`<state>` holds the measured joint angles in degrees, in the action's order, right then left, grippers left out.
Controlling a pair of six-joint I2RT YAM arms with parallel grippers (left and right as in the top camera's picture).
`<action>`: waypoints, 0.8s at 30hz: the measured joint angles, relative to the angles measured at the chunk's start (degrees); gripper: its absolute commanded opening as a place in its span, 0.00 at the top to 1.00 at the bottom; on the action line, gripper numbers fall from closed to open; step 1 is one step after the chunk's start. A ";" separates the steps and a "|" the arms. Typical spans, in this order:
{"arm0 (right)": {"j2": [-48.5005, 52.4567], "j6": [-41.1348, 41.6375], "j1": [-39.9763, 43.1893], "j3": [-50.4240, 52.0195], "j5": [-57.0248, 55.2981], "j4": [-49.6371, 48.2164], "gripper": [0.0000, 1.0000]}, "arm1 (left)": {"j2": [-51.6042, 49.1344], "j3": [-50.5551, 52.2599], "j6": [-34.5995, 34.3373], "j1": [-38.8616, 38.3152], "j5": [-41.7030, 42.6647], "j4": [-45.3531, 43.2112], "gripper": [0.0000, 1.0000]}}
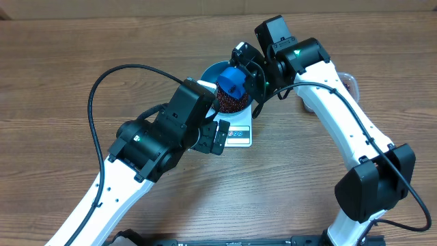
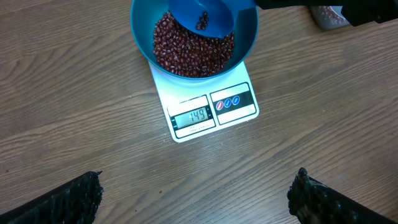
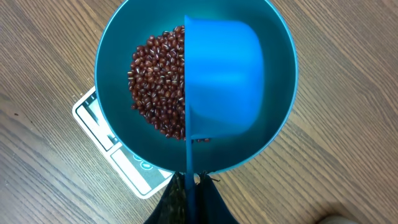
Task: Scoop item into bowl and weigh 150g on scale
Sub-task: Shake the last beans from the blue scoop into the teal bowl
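The blue bowl (image 1: 213, 70) (image 2: 142, 43) (image 3: 112, 50) stands on the white scale (image 1: 240, 137) (image 2: 211, 109) (image 3: 127, 158). Inside it lies a heap of dark red-brown beans (image 2: 193, 53) (image 3: 155, 81) (image 1: 229, 102). The scale's display shows 149. My right gripper (image 3: 189, 186) (image 1: 247, 68) is shut on the thin handle of a small blue scoop (image 3: 224, 81) (image 2: 202, 15) (image 1: 231, 82). The scoop hangs over the bowl with a few beans in its cup. My left gripper (image 2: 196, 199) (image 1: 215, 137) is open over bare table in front of the scale, holding nothing.
A clear tub (image 2: 329, 15) (image 1: 349, 82) with beans sits on the wooden table to the right of the bowl, behind the right arm. A black cable (image 1: 102, 82) loops over the table at the left.
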<state>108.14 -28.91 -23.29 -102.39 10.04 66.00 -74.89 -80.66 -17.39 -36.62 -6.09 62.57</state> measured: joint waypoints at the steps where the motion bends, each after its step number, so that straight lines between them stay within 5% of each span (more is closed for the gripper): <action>1: 0.00 0.00 0.00 0.00 0.00 0.00 0.96 | 0.00 0.00 0.00 0.00 0.00 0.00 0.00; 24: 0.00 0.13 0.00 0.00 0.04 0.76 0.96 | -0.02 0.00 0.00 0.00 0.00 0.00 0.01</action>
<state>108.14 -28.77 -23.29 -102.39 10.09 66.76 -74.91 -80.66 -17.39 -36.62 -6.09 62.57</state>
